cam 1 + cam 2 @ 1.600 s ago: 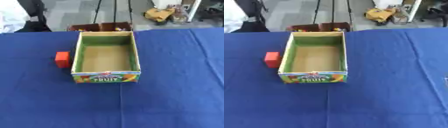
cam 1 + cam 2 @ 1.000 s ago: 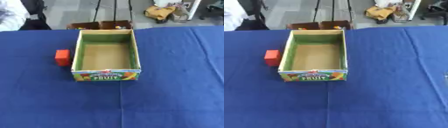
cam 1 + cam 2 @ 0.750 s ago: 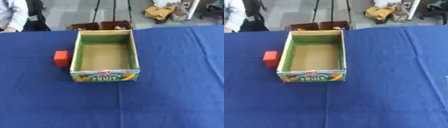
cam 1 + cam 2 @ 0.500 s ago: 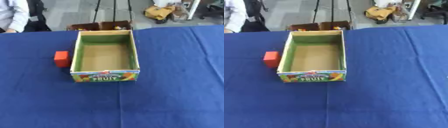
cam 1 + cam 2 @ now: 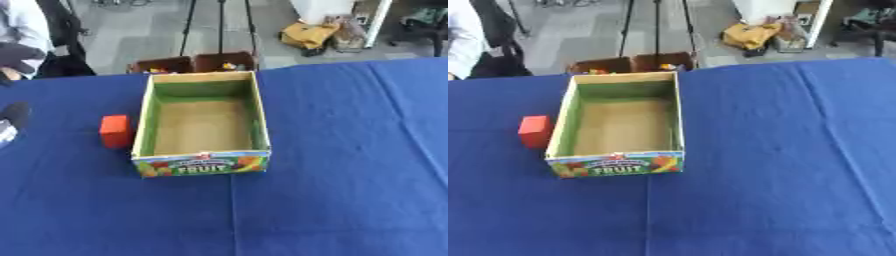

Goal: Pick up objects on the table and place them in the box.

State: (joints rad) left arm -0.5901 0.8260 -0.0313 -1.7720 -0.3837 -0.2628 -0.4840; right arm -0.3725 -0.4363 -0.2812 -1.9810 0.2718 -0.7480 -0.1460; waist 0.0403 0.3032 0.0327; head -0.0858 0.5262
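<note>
An open cardboard box with green inner walls and a "FRUIT" label on its front stands in the middle of the blue table; its brown floor is bare. A small red block sits on the cloth just outside the box's left wall, near it but apart. At the far left edge of the left eye view a dark and silver shape shows, which looks like my left hand, well to the left of the red block. The right eye view does not show it. My right hand appears in neither view.
A blue cloth covers the whole table. Beyond the far edge stand two brown crates with small things in them, tripod legs and a yellow bag on the floor. A person stands at the far left corner.
A dark shape has come in at the left edge of the left eye view. The picture has shifted slightly; the box and the red block have not moved on the table.
</note>
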